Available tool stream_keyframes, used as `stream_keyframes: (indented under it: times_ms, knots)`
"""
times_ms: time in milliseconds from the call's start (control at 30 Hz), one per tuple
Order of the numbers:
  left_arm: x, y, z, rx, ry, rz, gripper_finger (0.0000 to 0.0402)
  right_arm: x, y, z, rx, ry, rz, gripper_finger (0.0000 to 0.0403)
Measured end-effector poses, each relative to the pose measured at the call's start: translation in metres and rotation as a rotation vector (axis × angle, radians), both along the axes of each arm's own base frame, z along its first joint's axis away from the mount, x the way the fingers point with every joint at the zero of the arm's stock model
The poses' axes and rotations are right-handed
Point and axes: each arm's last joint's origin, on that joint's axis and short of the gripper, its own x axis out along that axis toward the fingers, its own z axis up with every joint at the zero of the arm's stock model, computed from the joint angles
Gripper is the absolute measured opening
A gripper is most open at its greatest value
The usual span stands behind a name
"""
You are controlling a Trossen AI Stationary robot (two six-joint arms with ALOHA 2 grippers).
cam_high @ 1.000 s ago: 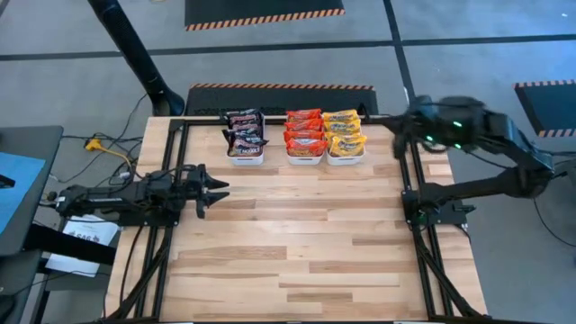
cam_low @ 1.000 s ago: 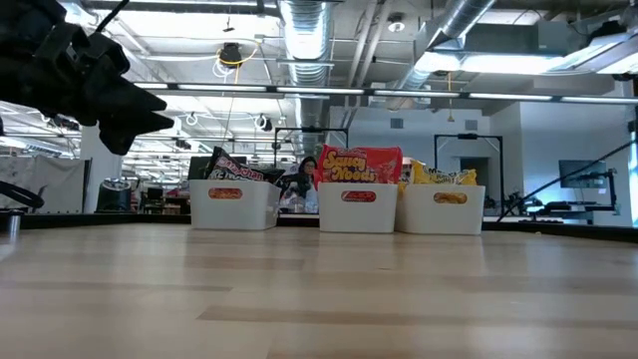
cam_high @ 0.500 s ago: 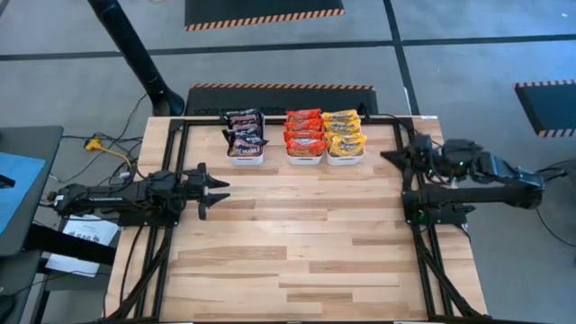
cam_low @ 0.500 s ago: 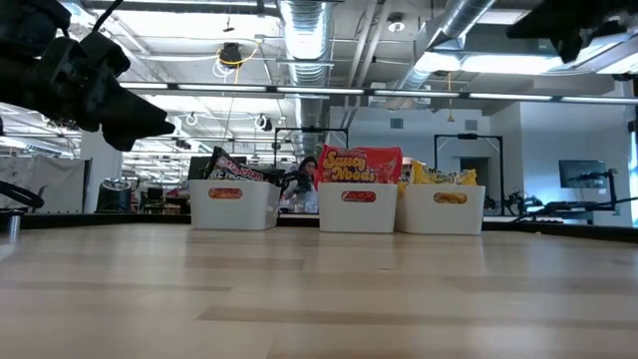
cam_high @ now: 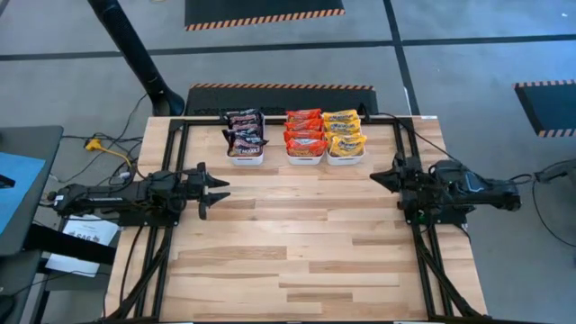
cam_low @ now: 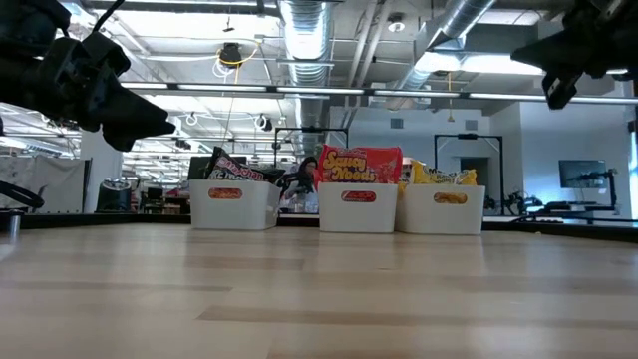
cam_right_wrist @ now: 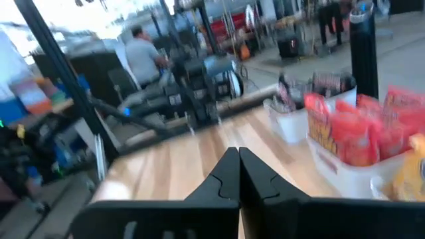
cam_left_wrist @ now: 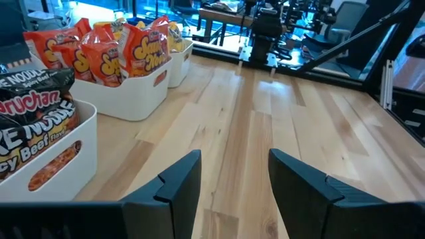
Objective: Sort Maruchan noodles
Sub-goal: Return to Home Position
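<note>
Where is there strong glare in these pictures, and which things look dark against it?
Low view: the ceiling lights glare, so the left hand and right hand show as dark shapes. Right wrist view: the room behind is overlit. High view: even light, no glare on the table.

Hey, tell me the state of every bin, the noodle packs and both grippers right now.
Left bin: holds black packs.
Middle bin: holds red packs.
Right bin: holds yellow packs.
Left gripper: open, empty, at the left side.
Right gripper: shut, empty, at the right side.
</note>
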Motion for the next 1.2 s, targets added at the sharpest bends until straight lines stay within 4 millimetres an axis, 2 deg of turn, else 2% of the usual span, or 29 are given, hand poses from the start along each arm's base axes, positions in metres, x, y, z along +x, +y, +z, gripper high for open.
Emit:
stream_keyframes:
  times_ms: [333,533,1200]
  knots:
    - [0.000,0.000,0.000,-0.001,0.001,0.000,0.0164,0.013,0.001,-0.026,0.020,-0.047,0.026,0.0012]
    - [0.000,0.000,0.000,-0.001,0.001,0.000,0.0164,0.022,0.001,-0.055,0.080,-0.013,0.034,0.0012]
    - [0.000,0.000,0.000,-0.001,0.001,-0.001,0.0164,0.026,0.002,-0.063,0.053,0.054,0.057,0.0012]
